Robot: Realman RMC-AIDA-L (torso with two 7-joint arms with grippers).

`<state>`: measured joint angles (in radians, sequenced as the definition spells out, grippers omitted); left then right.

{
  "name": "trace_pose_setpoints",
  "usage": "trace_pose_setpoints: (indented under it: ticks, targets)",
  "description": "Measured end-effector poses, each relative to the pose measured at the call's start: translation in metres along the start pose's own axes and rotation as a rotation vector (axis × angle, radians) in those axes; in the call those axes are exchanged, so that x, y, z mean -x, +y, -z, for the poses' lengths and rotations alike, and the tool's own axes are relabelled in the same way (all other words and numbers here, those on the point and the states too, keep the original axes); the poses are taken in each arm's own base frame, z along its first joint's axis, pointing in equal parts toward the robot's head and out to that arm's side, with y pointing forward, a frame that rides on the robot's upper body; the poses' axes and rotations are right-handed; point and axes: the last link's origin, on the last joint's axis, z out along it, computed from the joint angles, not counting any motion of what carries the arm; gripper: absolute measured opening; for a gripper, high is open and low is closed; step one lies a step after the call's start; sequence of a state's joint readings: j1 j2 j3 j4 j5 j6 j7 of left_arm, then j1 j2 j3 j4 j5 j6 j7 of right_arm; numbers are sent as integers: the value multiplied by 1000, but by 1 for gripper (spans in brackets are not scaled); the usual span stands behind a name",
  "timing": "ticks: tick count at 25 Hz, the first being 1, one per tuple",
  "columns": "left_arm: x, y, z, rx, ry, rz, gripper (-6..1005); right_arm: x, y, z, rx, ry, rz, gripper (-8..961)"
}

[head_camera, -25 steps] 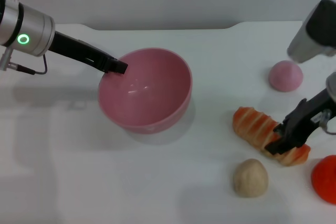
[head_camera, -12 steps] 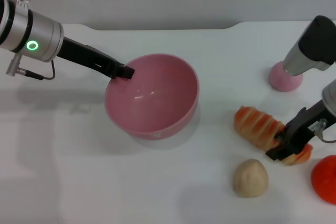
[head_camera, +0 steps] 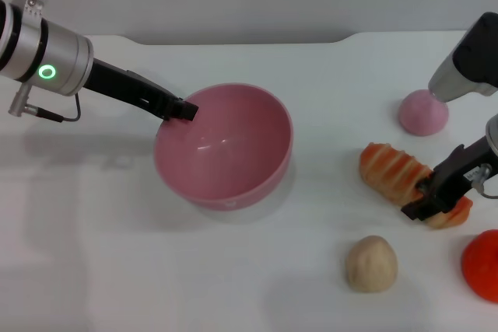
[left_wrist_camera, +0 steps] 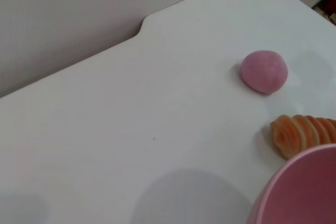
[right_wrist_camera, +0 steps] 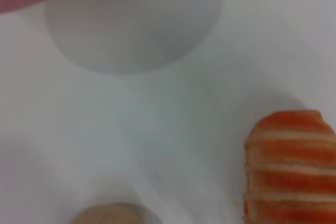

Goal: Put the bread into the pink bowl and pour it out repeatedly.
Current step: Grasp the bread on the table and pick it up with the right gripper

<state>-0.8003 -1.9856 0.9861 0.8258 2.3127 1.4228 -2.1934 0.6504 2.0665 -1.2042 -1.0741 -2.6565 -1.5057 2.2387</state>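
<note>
At the right edge of the head view the bread (head_camera: pixel 408 180) lies slantwise on the table (head_camera: pixel 93 254), striped side up, with the right gripper (head_camera: pixel 429 197) clamped across its lower-right end. Holding it near one end probably leaves the free end to go into the bowl first.

Left of centre sits the bowl (head_camera: pixel 224 145), tilted a little toward the bread, well apart from it. The left gripper (head_camera: pixel 180 109) comes in from the upper left and pinches the bowl's upper-left rim, likely to steady it and present its mouth for the drop, then tip it out.

Bare table lies between bread and bowl, so the carry looks unobstructed. A pink dome (head_camera: pixel 423 112) sits above the bread, a tan bun (head_camera: pixel 371 263) below it, and something red (head_camera: pixel 481 263) at the lower right corner, just beside the gripper; a low sweep could nudge the bun.
</note>
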Motion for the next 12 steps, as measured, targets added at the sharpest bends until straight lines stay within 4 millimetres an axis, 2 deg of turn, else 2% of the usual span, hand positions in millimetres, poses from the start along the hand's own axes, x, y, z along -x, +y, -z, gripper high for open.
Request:
trace_pose_setpoints:
  ticks: [8, 12]
  targets:
    - [0, 0, -1, -5, 0, -2, 46, 18, 17, 24, 44, -52, 65, 532]
    - [-1, -1, -1, -8, 2, -1, 46, 20, 16, 38, 3, -65, 66, 533]
